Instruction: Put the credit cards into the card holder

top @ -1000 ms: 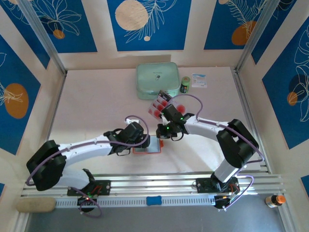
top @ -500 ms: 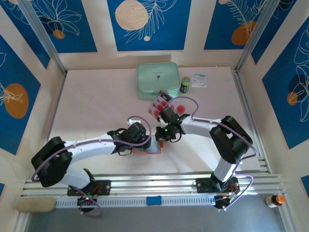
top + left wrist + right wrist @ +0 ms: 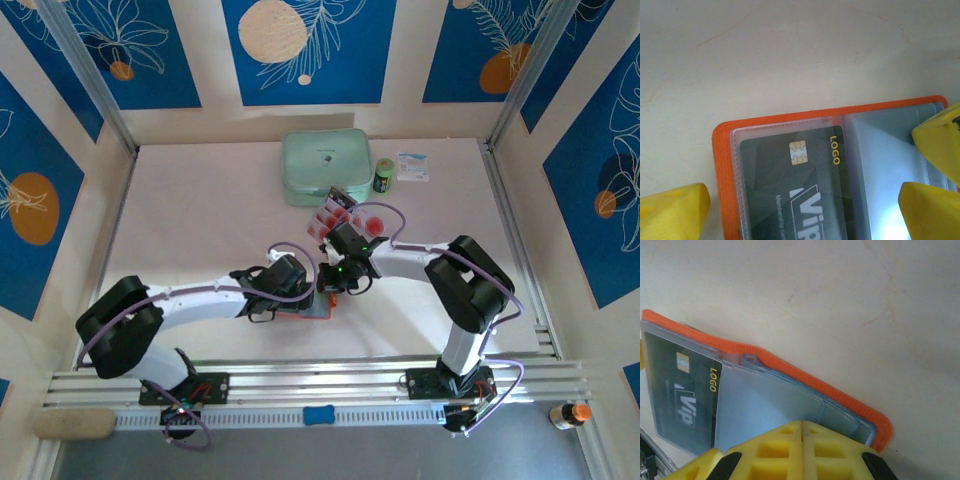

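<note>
Left end effector: apart, straddling open card holder
Right end effector: together, over its sleeves
Credit cards: holder's 12 o'clock

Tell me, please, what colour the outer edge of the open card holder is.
Orange-red. The card holder shows that edge best in the left wrist view.
</note>
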`<state>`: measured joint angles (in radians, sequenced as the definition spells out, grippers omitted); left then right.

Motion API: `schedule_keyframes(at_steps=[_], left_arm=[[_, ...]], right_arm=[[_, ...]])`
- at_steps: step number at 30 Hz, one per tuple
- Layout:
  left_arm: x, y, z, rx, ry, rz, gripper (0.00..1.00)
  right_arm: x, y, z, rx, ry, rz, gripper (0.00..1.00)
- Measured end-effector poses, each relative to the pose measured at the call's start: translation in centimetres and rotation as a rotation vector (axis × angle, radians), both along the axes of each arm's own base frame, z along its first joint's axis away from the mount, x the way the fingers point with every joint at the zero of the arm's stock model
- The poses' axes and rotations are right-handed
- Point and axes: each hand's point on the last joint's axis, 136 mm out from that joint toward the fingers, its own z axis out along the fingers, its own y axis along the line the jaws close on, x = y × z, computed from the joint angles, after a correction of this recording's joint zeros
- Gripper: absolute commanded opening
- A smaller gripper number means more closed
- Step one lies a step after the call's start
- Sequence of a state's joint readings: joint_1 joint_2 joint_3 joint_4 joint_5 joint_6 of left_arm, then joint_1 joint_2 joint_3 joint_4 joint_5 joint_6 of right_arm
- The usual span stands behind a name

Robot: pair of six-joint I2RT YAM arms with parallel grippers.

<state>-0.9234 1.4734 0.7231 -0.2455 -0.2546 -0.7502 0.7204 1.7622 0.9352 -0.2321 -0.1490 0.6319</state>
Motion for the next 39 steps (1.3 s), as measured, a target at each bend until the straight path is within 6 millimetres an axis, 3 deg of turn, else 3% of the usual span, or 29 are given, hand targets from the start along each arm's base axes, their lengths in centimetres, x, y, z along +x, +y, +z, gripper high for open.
schedule_keyframes(at_steps=[5,14,19,24,39], left_arm=[[0.0,-0.1,-0.1,-0.001,-0.001,-0.003,0.95],[-0.6,0.5,-1.3,0.009,0.004,-0.015,0.8],[-0.6,0.3,-1.5,-0.003,0.003,-0.018,0.79],[-0.6,0.3,-1.6,-0.005,0.001,-0.018,0.75],[-0.6,0.4,-1.7,-0.005,-0.002,-0.017,0.76]], right_arm=[[0.0,0.2,0.0,0.012,0.005,-0.002,0.0],[0.0,0.2,0.1,0.015,0.01,-0.009,0.0],[0.1,0.1,0.6,0.019,0.006,-0.016,0.0],[0.0,-0.1,1.9,0.039,-0.011,-0.04,0.17],[-0.1,0.0,0.6,0.049,0.029,-0.075,0.23]])
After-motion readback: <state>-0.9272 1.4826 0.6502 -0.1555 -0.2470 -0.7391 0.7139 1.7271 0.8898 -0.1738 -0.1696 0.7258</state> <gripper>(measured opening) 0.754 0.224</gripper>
